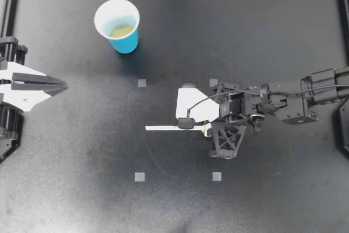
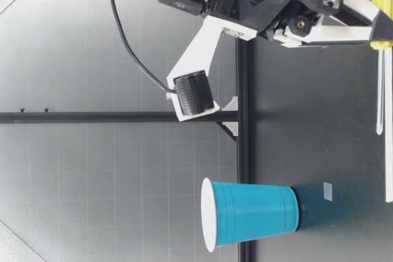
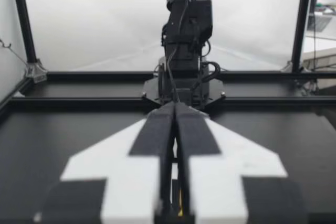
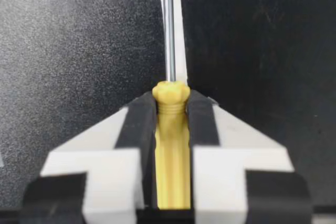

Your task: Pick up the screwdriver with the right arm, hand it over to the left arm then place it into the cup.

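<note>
My right gripper [image 1: 203,129] is clamped on the yellow screwdriver [image 4: 171,124] by its handle, low over mid-table (shaft toward my left arm). Lift it level; my left gripper [image 1: 62,85], fingers together, should open before taking the shaft.

The screwdriver [image 4: 171,135]: ribbed yellow plastic handle, bright metal shaft. The cup [image 2: 252,213]: ridged blue plastic. The table [image 1: 272,36]: matt black, finely grained.

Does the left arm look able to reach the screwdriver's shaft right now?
Probably yes: the screwdriver juts from the right gripper toward the left gripper, only bare table lies between, and the blue cup stands aside. The left fingers, shut, must open first.
</note>
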`<action>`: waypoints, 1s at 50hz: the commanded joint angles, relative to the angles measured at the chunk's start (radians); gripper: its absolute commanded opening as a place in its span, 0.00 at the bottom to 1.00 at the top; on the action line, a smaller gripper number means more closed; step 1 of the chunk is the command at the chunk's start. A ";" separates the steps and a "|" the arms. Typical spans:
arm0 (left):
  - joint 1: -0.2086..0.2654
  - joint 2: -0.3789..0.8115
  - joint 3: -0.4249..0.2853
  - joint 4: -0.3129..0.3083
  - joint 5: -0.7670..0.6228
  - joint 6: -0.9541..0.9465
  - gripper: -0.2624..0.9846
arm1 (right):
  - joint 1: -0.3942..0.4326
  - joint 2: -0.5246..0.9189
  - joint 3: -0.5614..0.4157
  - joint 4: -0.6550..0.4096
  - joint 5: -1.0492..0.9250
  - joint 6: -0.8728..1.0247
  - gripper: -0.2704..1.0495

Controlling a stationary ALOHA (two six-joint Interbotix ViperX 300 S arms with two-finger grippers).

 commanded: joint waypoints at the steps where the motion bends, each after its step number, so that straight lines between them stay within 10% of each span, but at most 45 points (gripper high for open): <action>1: 0.002 0.026 -0.011 -0.002 -0.014 0.000 0.29 | 0.005 -0.048 -0.008 0.000 -0.006 0.000 0.25; 15: 0.000 0.187 -0.023 -0.003 -0.117 -0.003 0.36 | 0.005 -0.199 0.112 0.011 -0.287 0.035 0.25; 31: 0.002 0.414 -0.086 -0.005 -0.290 -0.012 0.73 | 0.006 -0.301 0.293 0.012 -0.884 0.089 0.25; 50: 0.002 0.701 -0.204 -0.005 -0.563 -0.015 0.74 | 0.005 -0.227 0.253 0.008 -1.189 0.078 0.25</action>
